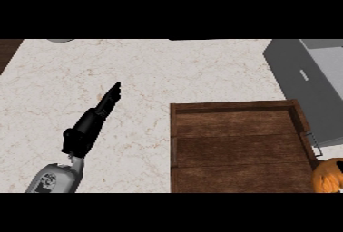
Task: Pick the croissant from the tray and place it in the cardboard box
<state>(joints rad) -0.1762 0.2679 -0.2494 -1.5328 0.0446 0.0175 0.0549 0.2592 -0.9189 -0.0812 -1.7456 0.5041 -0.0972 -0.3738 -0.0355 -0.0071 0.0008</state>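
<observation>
**At counter's lower right: croissant in the right hand by the tray edge, left hand open**

Head view. Left hand shows left of centre, coming up from the lower edge on a grey forearm. It is black, its fingers straight and held together, pointing up and slightly right. It is open, holds nothing and lies edge-on over the marble counter. It is well apart from the tray, the croissant and the box.

Wooden tray fills the lower right. It is dark brown and plank-grained with a raised rim, and its floor is bare.

Croissant is held in the right hand at the tray's lower right corner, at or just past the right rim; I cannot tell which side of the rim. It is cut off by the picture's right edge. It looks orange-brown and rounded, with faint darker ridge lines across it. A dark sliver lies along its top and I cannot tell what that is.

Right hand cannot be made out for certain in this view.

Cardboard box is at the upper right. It looks grey, with a lighter inside, and runs down past the tray's right rim. The croissant is below it, outside it.

A grey rounded object is cut off at the top left.
</observation>
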